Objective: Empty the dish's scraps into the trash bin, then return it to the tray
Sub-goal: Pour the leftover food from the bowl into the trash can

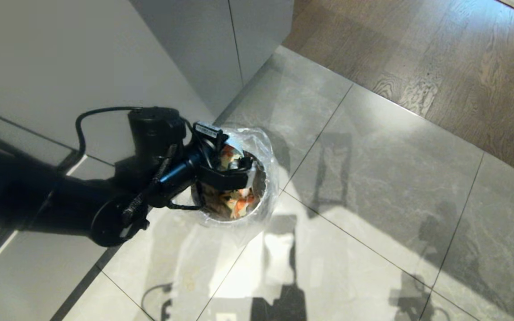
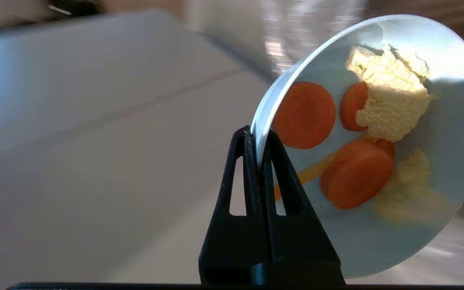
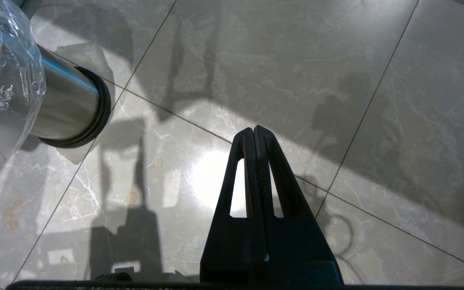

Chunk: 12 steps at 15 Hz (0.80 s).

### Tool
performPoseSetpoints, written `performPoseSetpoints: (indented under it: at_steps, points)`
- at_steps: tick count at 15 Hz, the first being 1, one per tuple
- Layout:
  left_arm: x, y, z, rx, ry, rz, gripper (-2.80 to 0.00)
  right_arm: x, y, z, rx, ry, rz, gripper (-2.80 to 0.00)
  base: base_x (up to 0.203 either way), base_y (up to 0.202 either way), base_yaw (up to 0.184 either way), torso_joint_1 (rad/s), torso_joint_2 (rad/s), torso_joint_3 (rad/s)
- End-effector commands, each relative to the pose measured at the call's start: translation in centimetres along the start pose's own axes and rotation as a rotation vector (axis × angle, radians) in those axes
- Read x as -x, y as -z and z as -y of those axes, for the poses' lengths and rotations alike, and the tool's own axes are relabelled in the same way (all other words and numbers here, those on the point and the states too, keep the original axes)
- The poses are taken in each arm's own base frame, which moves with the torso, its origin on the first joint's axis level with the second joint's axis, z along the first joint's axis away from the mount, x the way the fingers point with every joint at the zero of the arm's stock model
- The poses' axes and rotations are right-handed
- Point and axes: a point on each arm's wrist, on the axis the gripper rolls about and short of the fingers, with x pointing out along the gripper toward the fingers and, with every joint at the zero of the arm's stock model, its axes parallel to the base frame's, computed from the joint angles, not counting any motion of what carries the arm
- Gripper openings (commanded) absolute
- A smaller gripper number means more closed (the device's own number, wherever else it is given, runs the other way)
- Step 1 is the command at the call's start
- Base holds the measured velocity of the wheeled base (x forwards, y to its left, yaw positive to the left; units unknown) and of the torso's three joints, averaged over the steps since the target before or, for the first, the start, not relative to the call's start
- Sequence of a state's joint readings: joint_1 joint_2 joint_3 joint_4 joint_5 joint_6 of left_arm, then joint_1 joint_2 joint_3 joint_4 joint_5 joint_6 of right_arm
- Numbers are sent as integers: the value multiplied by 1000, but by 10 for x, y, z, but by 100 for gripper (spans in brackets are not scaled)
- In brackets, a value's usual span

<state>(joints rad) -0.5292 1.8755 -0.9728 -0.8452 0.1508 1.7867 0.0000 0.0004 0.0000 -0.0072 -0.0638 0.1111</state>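
Dish (image 2: 449, 133) rim (tool-pinched) hides bin (image 1: 266, 196).

Glossy pale blue dish (image 2: 449, 133) with smooth glazed inside, brushed steel trash bin (image 3: 65, 102) in crinkly clear plastic, polished stone floor tiles (image 3: 296, 68), matt black plastic grippers

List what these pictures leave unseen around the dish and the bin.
- Dish: head view, mostly hidden behind the left gripper.
- Dish's underside: left wrist view, facing away from the camera.
- Trash bin mouth: right wrist view, cropped at the edge.
- Tray: in no view.
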Motion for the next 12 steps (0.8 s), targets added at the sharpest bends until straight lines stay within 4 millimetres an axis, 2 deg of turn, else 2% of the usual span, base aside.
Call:
performPoseSetpoints:
  at_steps: [1,2,7,10,12]
  points:
    - [-7,-8,1,-120,-103,-10,-280,0,0,0,-1,0,1,-280,0,0,0,0,0,0]
    - [-7,-10,1,-150,-156,-20,-280,0,0,0,-1,1,-1,-280,0,0,0,0,0,0]
    - [14,-17,29,-169,-255,-45,-280,0,0,0,-1,1,1,-280,0,0,0,0,0,0]
    - [25,-19,37,-216,-303,-60,-280,0,0,0,-1,1,0,-280,0,0,0,0,0,0]
    - [25,-25,36,-226,-315,-35,-280,0,0,0,-1,1,0,-280,0,0,0,0,0,0]
